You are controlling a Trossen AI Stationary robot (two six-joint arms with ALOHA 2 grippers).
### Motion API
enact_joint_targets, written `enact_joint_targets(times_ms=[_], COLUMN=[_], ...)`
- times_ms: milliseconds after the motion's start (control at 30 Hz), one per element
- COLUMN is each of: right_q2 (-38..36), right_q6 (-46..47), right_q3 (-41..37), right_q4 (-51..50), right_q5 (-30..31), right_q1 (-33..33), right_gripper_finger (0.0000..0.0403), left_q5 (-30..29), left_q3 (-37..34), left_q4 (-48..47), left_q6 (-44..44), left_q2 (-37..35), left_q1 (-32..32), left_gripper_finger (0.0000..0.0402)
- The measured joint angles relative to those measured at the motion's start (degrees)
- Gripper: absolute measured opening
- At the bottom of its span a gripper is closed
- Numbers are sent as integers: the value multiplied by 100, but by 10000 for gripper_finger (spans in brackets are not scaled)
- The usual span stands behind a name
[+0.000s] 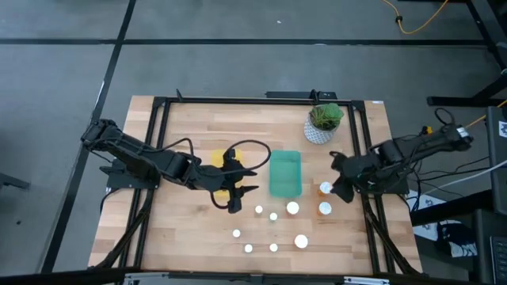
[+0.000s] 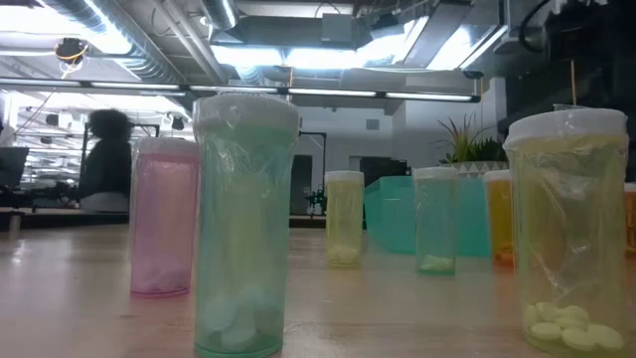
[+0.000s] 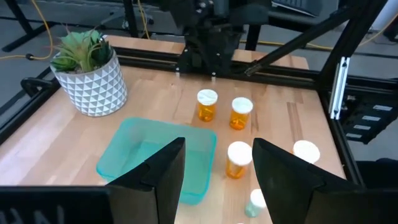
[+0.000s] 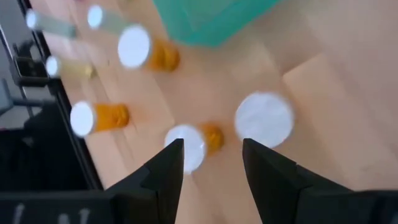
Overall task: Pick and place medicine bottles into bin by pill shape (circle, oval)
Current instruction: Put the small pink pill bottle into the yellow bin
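While you held both arms over the pale wooden table (image 1: 182, 229), the scene was noted as follows.

Left gripper (image 3: 217, 149): it hung near the table's middle, above the small yellow plastic bin (image 1: 215, 158), which the arm mostly hid. Its fingers stood partly apart with nothing between them.

Right gripper (image 4: 211, 146): it hung near the table's right edge, just beside two orange-bodied, white-capped medicine bottles (image 1: 325, 198). Its fingers were parted and gripped nothing. In your right wrist view two white caps showed by the fingertips, not touched.

Shallow green rectangular plastic bin (image 1: 285, 174): it lay between the two grippers, just right of the yellow one.

Remaining white-capped bottles (image 1: 273, 229): about seven stood upright on the wood in a loose cluster on the near side of the green bin, apart from one another and outside it. At table height, the nearest were a green-tinted bottle (image 2: 243, 229) and a yellowish bottle (image 2: 571, 249), each with pale pills at the bottom, and a pink one (image 2: 162, 214).

White patterned pot with a green plant (image 1: 323, 123): it stood at the far right, beyond the green bin.
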Motion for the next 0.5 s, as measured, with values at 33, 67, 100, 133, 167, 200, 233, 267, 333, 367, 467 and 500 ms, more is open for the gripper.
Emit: enact_joint_targets(times_ms=[33,67,100,133,167,200,233,267,333,367,467,500], right_q2=[98,178,255,329,407,465,506,539,581,593,601,599], right_q6=[146,281,369,453,505,605,656,678,614,548,149,-9], right_q3=[-2,-2,-2,18,71,143,239,356,566,652,897,966], right_q4=[73,180,306,393,423,461,519,600,776,917,1370,1422], right_q5=[-127,-278,-474,-691,-930,-1139,-1288,-1342,-1168,-988,-769,-807], right_q1=[130,254,369,473,568,646,723,795,911,963,1153,1221], right_gripper_finger=[167,167,167,167,167,167,167,167,167,167,167,167], left_q5=[0,0,0,0,0,0,0,0,0,0,1,2], left_q3=[0,0,0,0,0,0,0,0,0,0,0,0], left_q4=[-16,-12,-13,-14,-19,-29,-40,-54,-66,-75,-120,-125], left_q6=[0,0,0,0,0,0,0,0,0,0,0,0], left_q2=[0,0,0,0,0,0,0,0,0,0,0,0], left_q1=[-2,-2,-2,-2,-2,-1,0,0,0,0,0,0], left_gripper_finger=[181,181,181,181,181,181,181,181,181,181,181,181])
